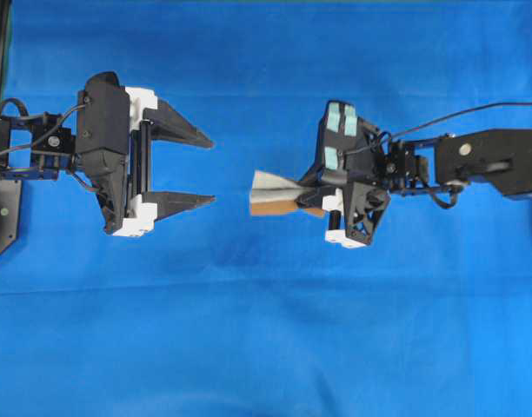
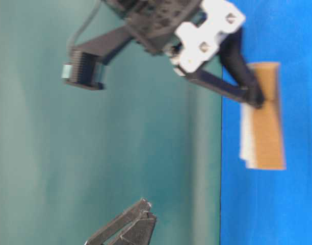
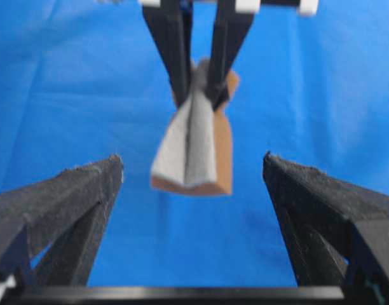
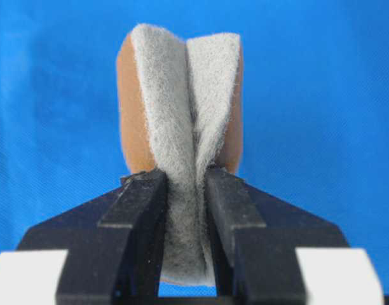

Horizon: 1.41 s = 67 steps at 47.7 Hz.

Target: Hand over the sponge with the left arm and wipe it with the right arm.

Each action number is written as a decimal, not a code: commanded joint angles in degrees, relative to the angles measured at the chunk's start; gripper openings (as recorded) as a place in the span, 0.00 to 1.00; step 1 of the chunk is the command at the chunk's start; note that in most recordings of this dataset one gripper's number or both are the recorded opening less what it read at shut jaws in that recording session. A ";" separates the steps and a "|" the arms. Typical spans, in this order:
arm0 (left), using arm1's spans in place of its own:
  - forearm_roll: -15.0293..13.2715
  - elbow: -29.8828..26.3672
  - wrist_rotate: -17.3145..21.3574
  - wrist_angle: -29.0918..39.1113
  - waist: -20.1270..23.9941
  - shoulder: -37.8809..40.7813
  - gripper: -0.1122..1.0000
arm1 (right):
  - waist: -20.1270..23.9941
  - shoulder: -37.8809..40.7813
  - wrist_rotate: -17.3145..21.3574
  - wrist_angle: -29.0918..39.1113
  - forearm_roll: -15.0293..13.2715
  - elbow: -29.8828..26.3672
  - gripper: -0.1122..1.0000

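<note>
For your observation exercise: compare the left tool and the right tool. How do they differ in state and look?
The left tool stands wide open and empty; the right tool is shut on the sponge, pinching it into a fold. The right tool's arm carries pale teal patches; the left shows none. Both have black pointed fingers and white blocks.

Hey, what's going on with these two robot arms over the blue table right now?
The right gripper is pinching the sponge so hard it folds, grey face creased between the fingers. The left gripper faces it with jaws wide open and empty, a gap away from the sponge. So the handover looks done; the sponge sits with the right arm above the blue cloth.
</note>
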 commanded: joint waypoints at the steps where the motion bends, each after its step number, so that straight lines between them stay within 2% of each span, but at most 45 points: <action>1: -0.09 -0.62 0.09 -0.62 -0.18 -0.70 0.90 | 0.18 0.70 0.09 -2.64 -0.09 0.09 0.34; 13: -0.09 -0.18 0.09 -0.62 -0.18 -0.79 0.90 | 0.35 7.03 0.18 -6.15 0.00 1.41 0.34; 22: -0.09 -0.18 0.09 -0.62 -0.18 -0.70 0.90 | 0.53 7.56 0.18 -6.86 -0.09 1.14 0.33; 31: -0.09 0.00 0.09 -0.62 -0.09 -0.79 0.90 | -2.46 7.21 -0.18 -6.59 -0.44 1.58 0.33; 53: -0.09 0.09 0.09 -0.53 -0.18 -0.70 0.90 | -12.83 6.42 -0.26 -7.03 -7.91 1.76 0.33; 67: -0.09 0.35 0.09 -0.53 -0.18 -0.70 0.90 | -15.82 6.50 -0.26 -8.61 -9.67 1.32 0.32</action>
